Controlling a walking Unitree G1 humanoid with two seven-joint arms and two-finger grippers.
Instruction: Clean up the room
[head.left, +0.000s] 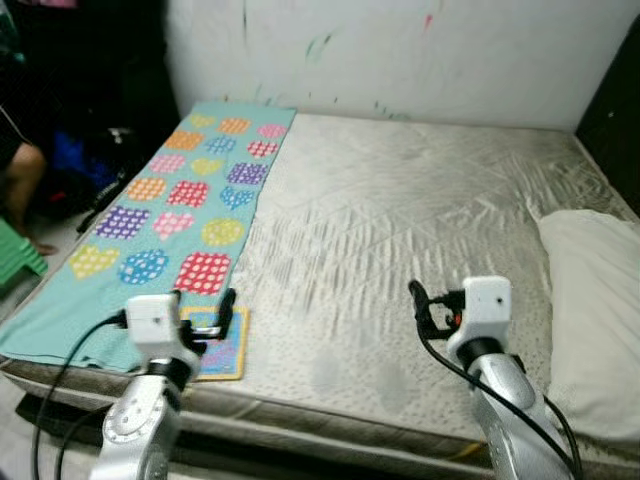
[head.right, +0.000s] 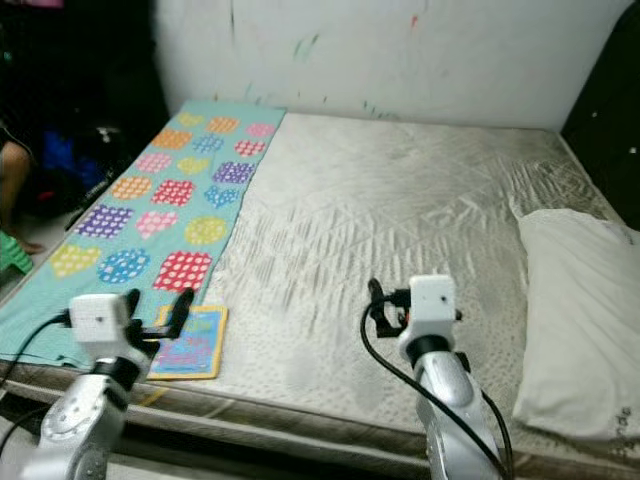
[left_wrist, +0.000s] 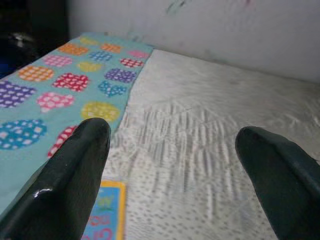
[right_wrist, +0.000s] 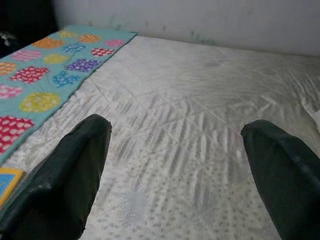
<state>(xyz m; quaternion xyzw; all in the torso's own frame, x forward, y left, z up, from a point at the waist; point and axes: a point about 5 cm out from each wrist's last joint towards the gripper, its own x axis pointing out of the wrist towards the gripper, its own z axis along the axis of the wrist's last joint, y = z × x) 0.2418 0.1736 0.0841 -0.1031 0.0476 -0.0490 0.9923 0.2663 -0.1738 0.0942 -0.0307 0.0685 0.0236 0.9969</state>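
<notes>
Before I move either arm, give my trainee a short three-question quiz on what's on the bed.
1. True or false: the left claw is shut on the colourful book.
2. Which item lies on the robot's right side of the mattress? A) teal blanket with coloured hearts B) white pillow C) colourful book
3. Fill in: the colourful book lies at the near edge of the mattress, just in front of the ____ claw.

Key:
1. False. The left claw hangs open above the book.
2. B. The white pillow is on the right; the teal blanket runs along the left. The right claw is open above bare mattress.
3. left
</notes>
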